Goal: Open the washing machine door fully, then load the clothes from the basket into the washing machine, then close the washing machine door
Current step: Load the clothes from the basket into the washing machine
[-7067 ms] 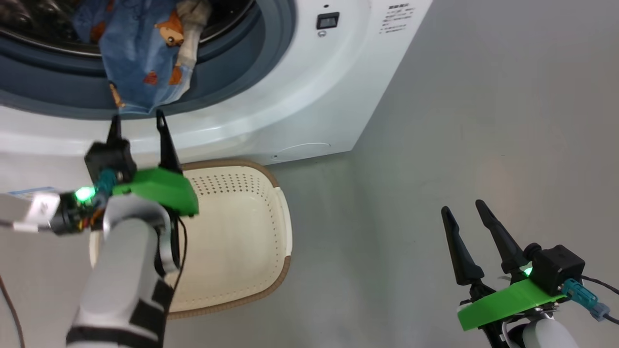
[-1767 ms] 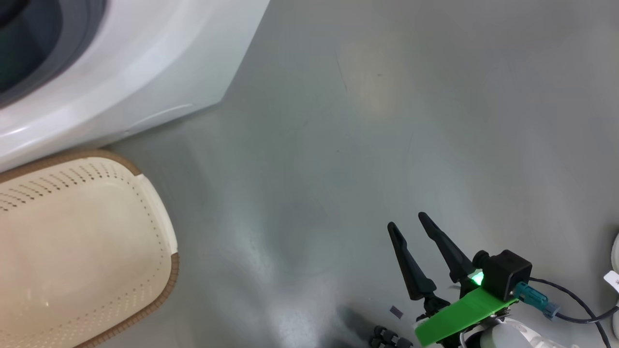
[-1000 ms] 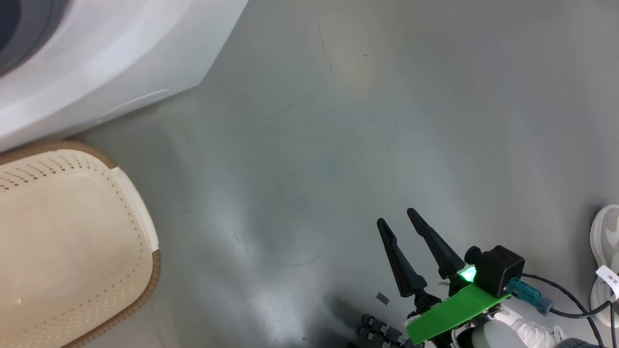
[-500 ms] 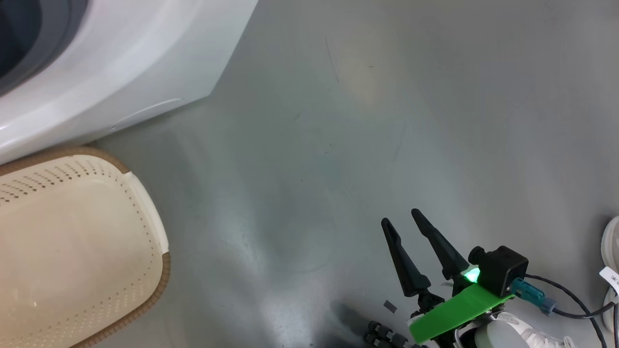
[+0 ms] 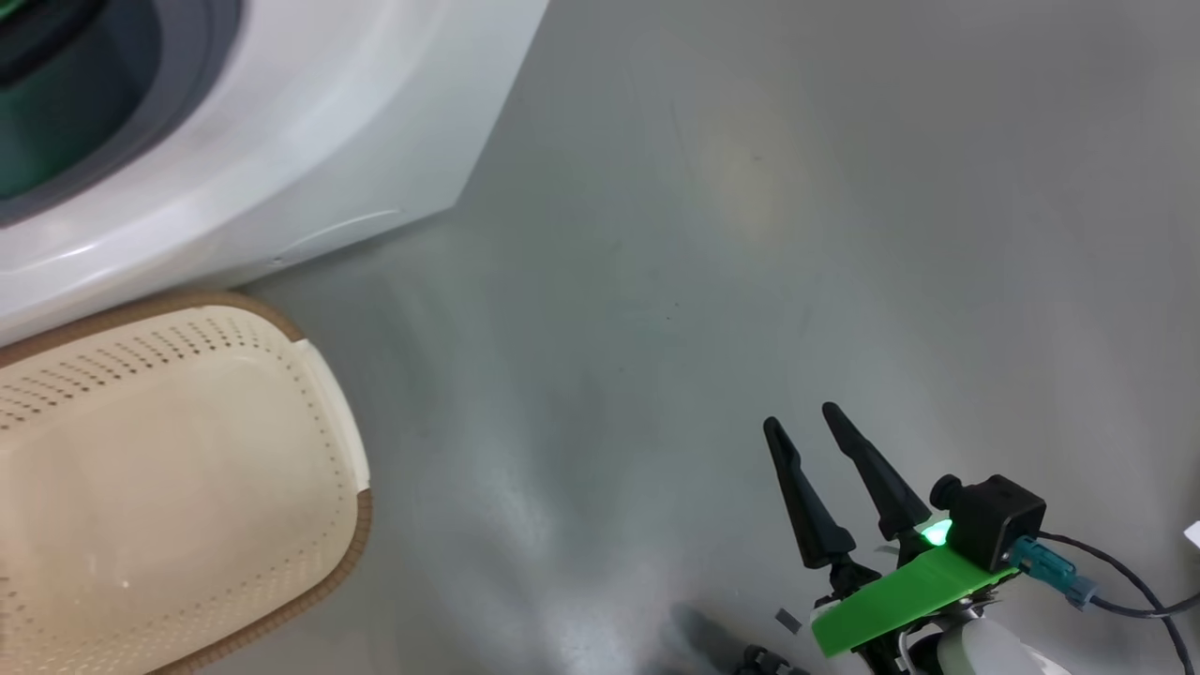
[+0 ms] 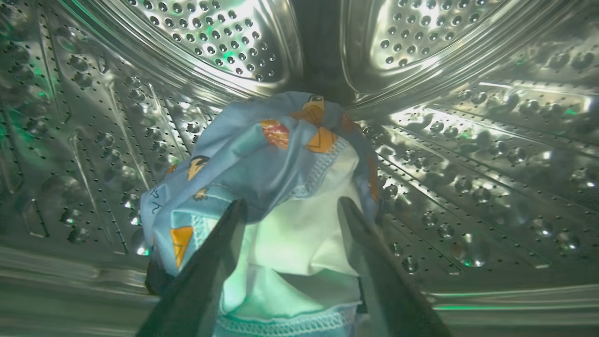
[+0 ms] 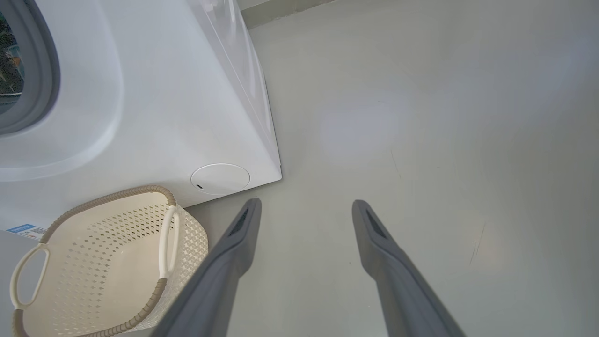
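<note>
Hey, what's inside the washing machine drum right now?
The clothes, light blue printed fabric with white lining, lie bunched in the steel drum at the left gripper's spread fingers. Whatever is under or behind the bundle is covered by it.

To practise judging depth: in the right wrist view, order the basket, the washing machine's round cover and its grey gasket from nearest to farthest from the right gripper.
1. basket, lower left, beside a finger of the right gripper.
2. round cover, low on the washing machine, beyond the basket.
3. grey gasket, top left, higher up.
</note>
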Available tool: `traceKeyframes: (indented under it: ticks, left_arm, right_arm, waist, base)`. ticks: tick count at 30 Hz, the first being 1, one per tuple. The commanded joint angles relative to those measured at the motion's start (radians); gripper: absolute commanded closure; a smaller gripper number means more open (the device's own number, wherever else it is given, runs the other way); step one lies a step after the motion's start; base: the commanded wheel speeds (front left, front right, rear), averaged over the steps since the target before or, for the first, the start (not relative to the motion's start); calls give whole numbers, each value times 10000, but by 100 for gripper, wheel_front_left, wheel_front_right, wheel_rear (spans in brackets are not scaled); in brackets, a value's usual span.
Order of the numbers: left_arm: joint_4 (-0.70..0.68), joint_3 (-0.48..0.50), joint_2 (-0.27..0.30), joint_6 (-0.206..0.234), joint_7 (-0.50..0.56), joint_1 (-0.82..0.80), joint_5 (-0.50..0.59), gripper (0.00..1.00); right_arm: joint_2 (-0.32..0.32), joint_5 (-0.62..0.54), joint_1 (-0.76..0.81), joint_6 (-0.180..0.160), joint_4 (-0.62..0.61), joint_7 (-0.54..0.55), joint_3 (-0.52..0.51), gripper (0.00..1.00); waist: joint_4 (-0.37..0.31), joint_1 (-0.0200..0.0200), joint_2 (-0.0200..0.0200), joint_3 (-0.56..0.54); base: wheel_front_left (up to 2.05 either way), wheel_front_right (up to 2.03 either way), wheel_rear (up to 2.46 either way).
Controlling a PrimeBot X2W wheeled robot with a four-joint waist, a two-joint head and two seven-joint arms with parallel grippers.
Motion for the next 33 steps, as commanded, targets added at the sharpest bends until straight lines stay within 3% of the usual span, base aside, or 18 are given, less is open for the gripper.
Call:
traceKeyframes:
  ticks: [1, 8, 22, 33]
  left_arm:
    - [-204, 101, 122, 69, -198, 182, -147, 0]
    - [-208, 674, -846, -360, -1463, 1403, -1013, 0]
    - [-564, 1061, -1747, -1302, -2460, 3803, -1710, 0]
    - [-3170, 901, -2183, -1679, -2488, 6775, -1509, 0]
  right_arm:
    - [-159, -50, 226, 98, -146, -76, 80, 0]
    - [-202, -224, 355, 98, -174, -76, -292, 0]
    - [-325, -626, 1072, 98, -345, -76, -1253, 0]
    - [-389, -970, 1356, 98, -559, -76, -1756, 0]
  waist:
    - [332, 0, -1, -311]
    - [1250, 0, -1, -1237]
    - [2645, 0, -1, -2871]
    - [3285, 0, -1, -3890]
  base:
    - [0, 0, 0]
    - [0, 0, 0]
    - [0, 0, 0]
    - [0, 0, 0]
